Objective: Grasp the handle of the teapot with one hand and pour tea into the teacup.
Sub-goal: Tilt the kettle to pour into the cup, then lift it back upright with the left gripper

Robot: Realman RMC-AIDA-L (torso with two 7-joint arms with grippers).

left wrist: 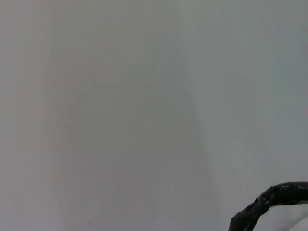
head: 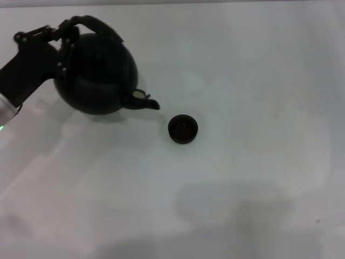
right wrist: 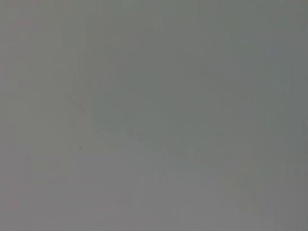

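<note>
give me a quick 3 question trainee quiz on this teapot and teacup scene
1. True or false: the spout of the teapot points toward the teacup.
2. Which gripper is at the handle? A) left B) right C) neither
3. Fill in: the teacup stands on the white table, to the robot's ____ of the teapot.

Key
1. True. The spout tip ends just short of the cup, and the pot and cup do not touch.
2. A. The left gripper meets the handle at the pot's left side, and the right gripper is out of view.
3. right
</note>
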